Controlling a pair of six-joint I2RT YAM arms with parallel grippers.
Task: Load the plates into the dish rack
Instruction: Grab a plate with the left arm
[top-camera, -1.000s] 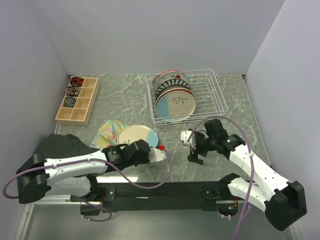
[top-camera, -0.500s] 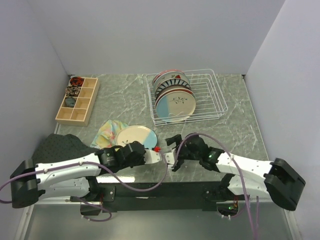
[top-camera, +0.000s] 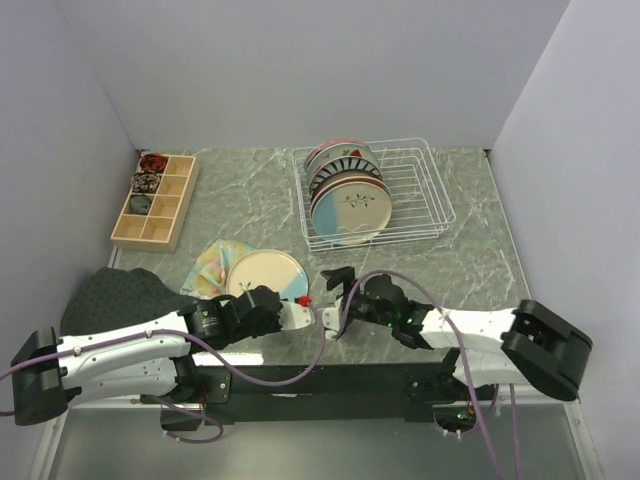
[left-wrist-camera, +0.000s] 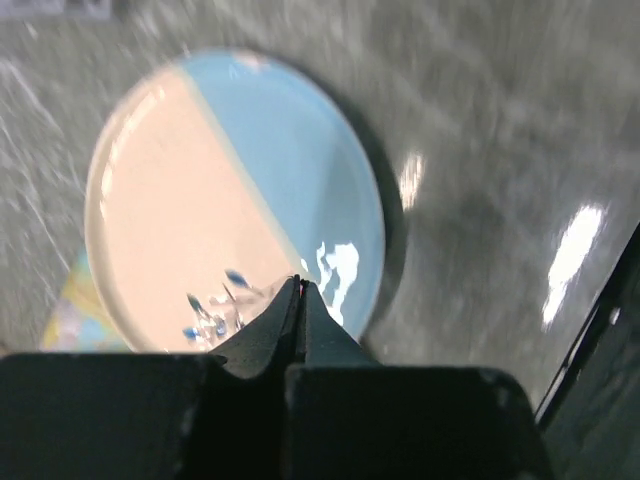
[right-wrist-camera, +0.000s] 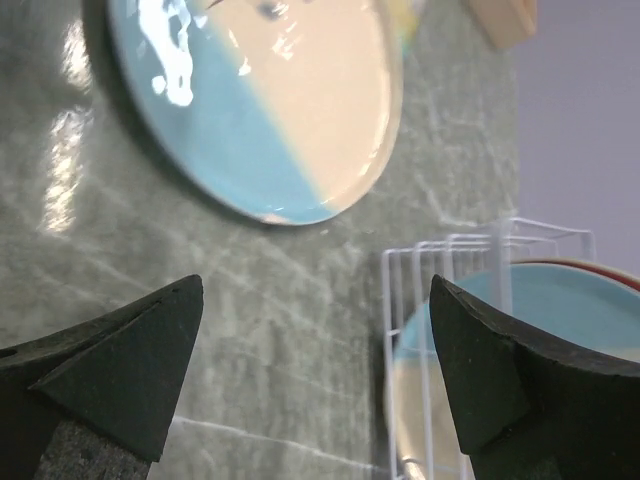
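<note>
Left wrist view: left pincer (left-wrist-camera: 298, 284) closed at near rim of cream-and-blue plate (left-wrist-camera: 200, 190); top external view: right pincer (right-wrist-camera: 315, 300) gaping beside.

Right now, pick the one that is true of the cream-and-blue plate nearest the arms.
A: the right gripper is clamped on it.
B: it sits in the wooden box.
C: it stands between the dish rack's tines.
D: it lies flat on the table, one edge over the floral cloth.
D: the cream-and-blue plate lies flat on the table, its left edge over the floral cloth, and the right gripper is open and empty.
</note>
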